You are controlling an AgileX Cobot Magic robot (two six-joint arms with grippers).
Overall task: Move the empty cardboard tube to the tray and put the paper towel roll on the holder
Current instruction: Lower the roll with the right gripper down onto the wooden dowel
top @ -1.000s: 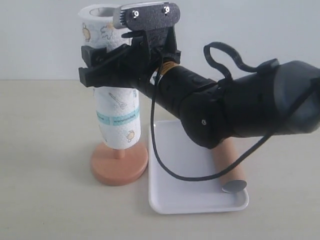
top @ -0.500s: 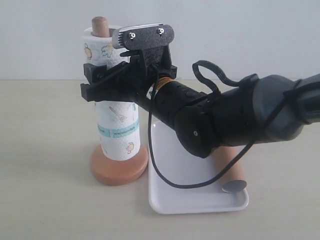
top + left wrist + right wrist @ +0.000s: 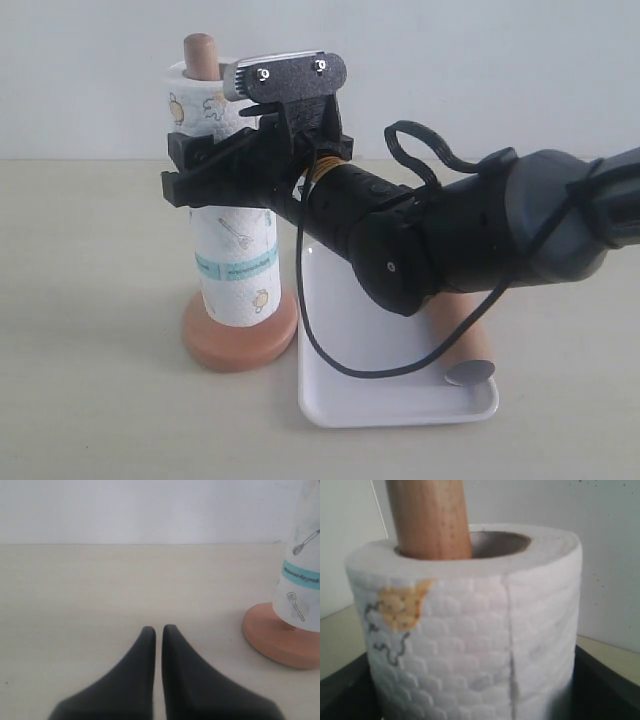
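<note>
The right gripper (image 3: 172, 163) clasps the paper towel roll (image 3: 232, 250) around its upper half. One black finger presses against each side, and the arm reaches in from 3 o'clock in the exterior view. The left gripper (image 3: 156, 630) has its fingers pressed together on nothing, low over the table (image 3: 75, 590).

The roll is white and embossed, printed with small yellow figures and grey kitchen-tool outlines, with a teal band on its lower part. It stands upright, threaded on the holder (image 3: 235, 345). The rounded wooden pole top pokes out of its core, and its lower end is just above the orange-brown disc.

The tray (image 3: 350, 400) lies just beside the disc, at its 3 o'clock. The empty cardboard tube (image 3: 465, 340) lies in the tray along the 3 o'clock edge with its grey end toward 5 o'clock, the rest hidden by the arm.

A second earlier the roll hung higher, with bare pole showing beneath it and no pole top above. Half a second ago it was nearly as low as now.
</note>
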